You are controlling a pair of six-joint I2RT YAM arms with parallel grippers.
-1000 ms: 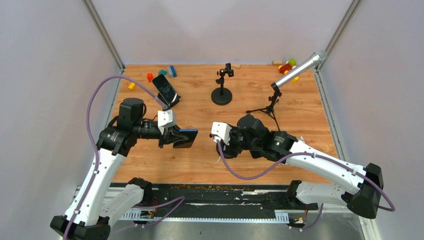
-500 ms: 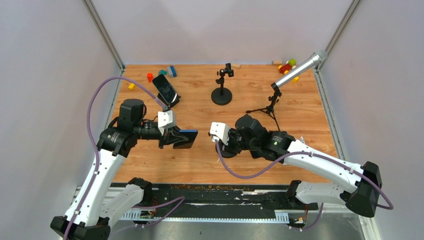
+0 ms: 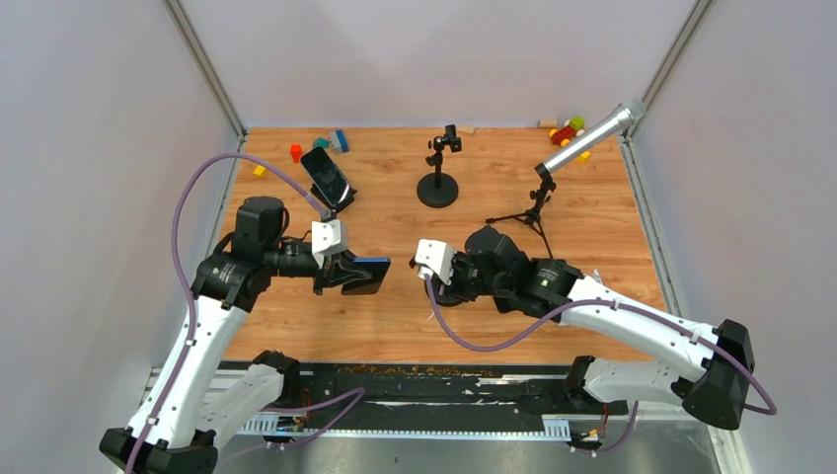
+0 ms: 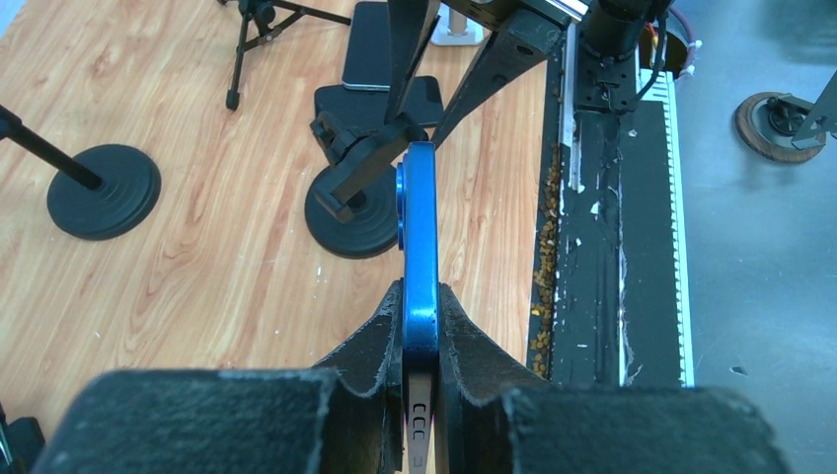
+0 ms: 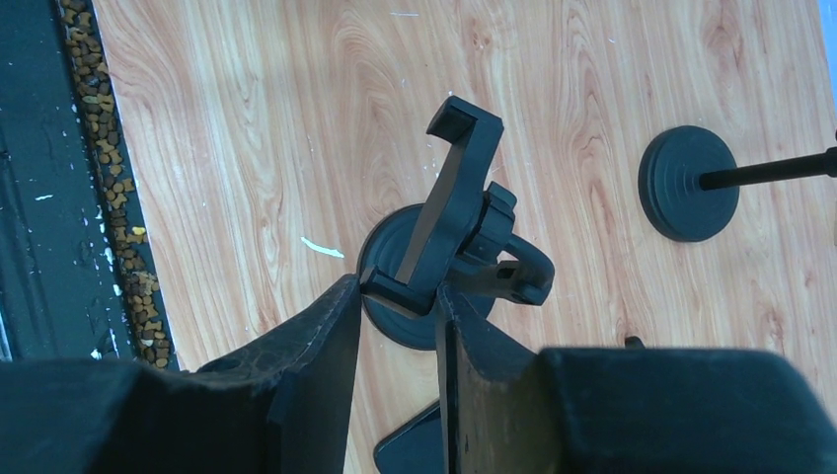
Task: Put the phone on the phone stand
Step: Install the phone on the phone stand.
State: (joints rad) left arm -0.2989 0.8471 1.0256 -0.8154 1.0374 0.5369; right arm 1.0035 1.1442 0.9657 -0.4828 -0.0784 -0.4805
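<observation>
Clamping phone (image 4: pixel 418 227) edge-on, left gripper (image 4: pixel 419 292); only wrist view shows right gripper (image 5: pixel 398 287) pinching stand (image 5: pixel 456 183).

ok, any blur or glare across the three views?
Top external: even diffuse light, no glare, wooden table sharp. Left wrist: left gripper's black fingers soft, faint sheen along the slim blue phone edge. Right wrist: right gripper's fingers blurred, black clamp phone stand crisp.

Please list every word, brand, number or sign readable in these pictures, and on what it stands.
No text is readable.
The blue phone shows only its bare edge and dark face.
The back phone has a dark screen.
The stand bears no visible marking.
</observation>
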